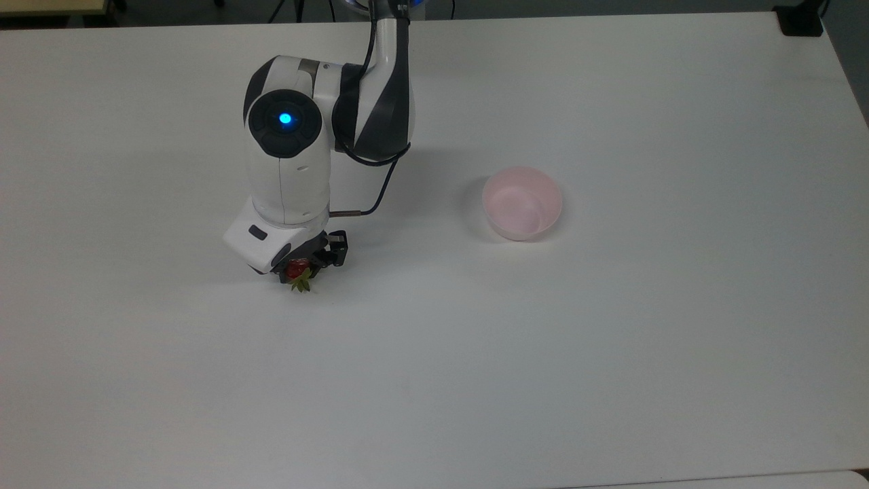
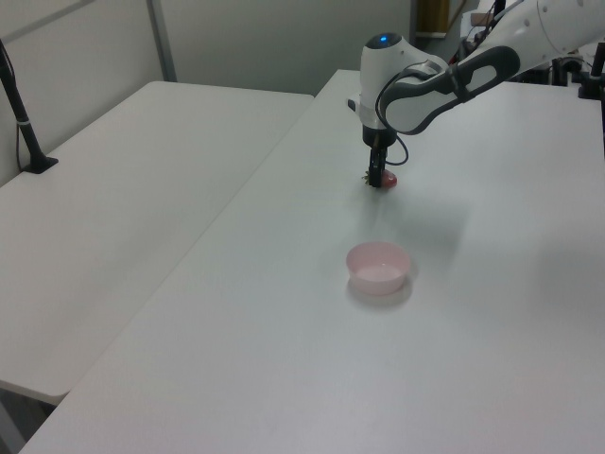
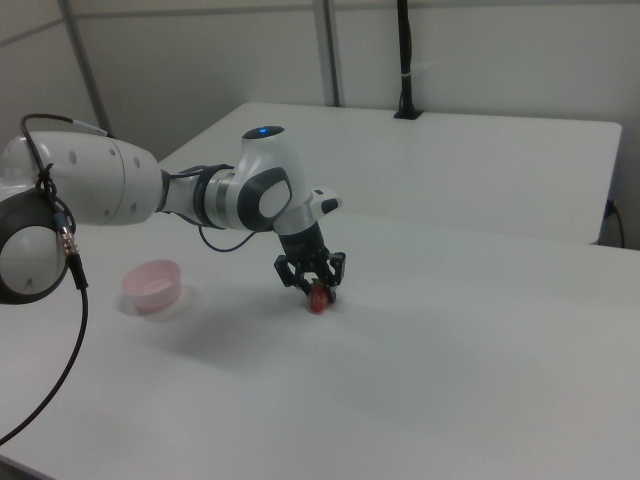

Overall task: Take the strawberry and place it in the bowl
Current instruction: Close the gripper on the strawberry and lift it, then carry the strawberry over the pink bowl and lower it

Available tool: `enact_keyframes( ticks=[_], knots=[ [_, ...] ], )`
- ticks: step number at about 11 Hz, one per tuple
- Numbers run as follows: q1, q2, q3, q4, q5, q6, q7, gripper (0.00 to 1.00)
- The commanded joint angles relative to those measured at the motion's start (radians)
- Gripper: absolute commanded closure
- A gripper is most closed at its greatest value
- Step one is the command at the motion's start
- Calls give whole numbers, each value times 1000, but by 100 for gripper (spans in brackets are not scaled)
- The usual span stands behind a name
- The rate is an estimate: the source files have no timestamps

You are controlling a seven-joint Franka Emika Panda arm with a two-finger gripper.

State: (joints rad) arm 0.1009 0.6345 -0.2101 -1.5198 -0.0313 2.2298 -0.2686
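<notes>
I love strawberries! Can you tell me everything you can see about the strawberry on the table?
The strawberry is small, glossy and red, with a spiky green leafy cap pointing toward the top view's bottom edge. It lies on the white table, far off to the top view's left of the pink bowl. The gripper is down over it, its dark fingers standing on either side of the fruit. Whether they press it yet is unclear.
</notes>
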Motion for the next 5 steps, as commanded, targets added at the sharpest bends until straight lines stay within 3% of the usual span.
enact_keyframes(
  ticks=[1,5],
  knots=[
    [13,-53,-8,-7,34,5,-14,60],
    [112,-142,-23,-7,91,-90,-12,59]
  ],
)
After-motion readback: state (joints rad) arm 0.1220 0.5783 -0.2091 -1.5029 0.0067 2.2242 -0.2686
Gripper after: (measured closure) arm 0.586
